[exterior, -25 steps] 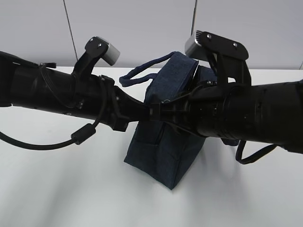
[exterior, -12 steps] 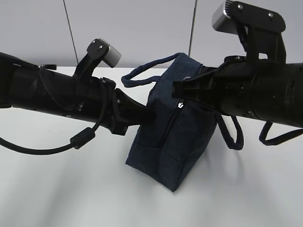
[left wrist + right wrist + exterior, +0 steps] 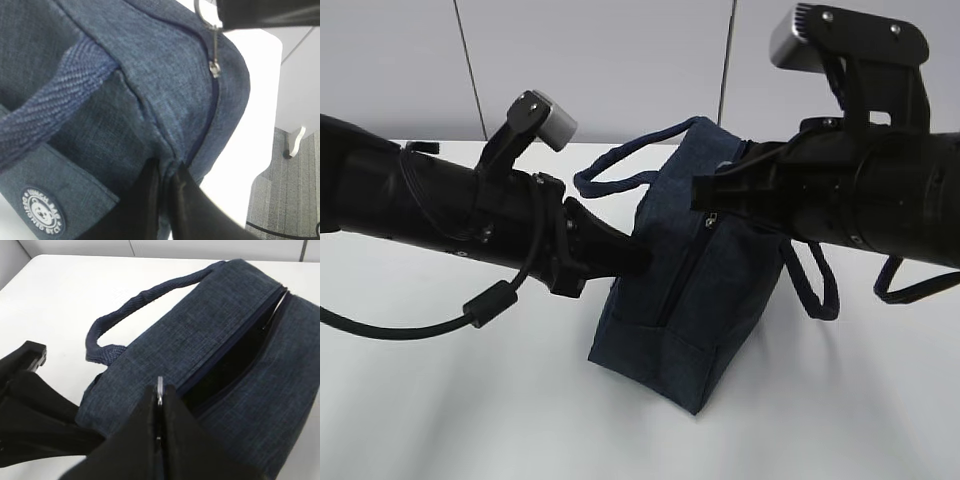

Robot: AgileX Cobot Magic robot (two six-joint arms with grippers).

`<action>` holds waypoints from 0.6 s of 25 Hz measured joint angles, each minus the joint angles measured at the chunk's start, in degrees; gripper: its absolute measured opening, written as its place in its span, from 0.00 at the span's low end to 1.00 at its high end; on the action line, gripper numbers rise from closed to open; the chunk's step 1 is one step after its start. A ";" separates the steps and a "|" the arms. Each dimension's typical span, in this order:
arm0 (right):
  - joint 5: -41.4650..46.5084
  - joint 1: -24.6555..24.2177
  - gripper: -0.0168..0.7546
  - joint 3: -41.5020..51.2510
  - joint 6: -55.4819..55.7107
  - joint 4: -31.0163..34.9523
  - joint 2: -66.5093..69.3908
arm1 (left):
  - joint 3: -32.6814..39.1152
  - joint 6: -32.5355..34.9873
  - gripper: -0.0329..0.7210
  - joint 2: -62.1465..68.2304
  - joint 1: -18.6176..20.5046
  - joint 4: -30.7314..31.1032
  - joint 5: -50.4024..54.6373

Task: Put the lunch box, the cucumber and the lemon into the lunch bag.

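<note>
The dark navy lunch bag (image 3: 695, 300) stands tilted on the white table. My left gripper (image 3: 640, 258) is shut on a fold of fabric at the bag's near end, seen close in the left wrist view (image 3: 167, 167). My right gripper (image 3: 700, 195) is shut on the metal ring of the zipper pull (image 3: 159, 385), just above the bag's top. The zipper slider (image 3: 215, 68) hangs below the ring. The top zipper opening (image 3: 240, 352) gapes dark. One loop handle (image 3: 145, 295) arches up, the other handle (image 3: 815, 285) hangs at the right. The lunch box, cucumber and lemon are out of view.
The white table (image 3: 440, 400) spreads around the bag. A grey panelled wall (image 3: 620, 60) stands behind it. The left wrist view shows the table edge (image 3: 278, 90) and grey floor (image 3: 290, 200) beyond it. A round logo patch (image 3: 44, 216) is on the bag's side.
My right arm has risen and moved right with the zipper pull, and the zipper has closed along the bag's end. The bag has tilted and shifted slightly right. My left gripper keeps its hold.
</note>
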 joint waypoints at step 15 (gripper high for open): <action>-2.84 0.00 0.02 0.00 -4.12 0.21 -0.08 | 3.00 -1.28 0.04 -1.42 0.00 0.74 1.12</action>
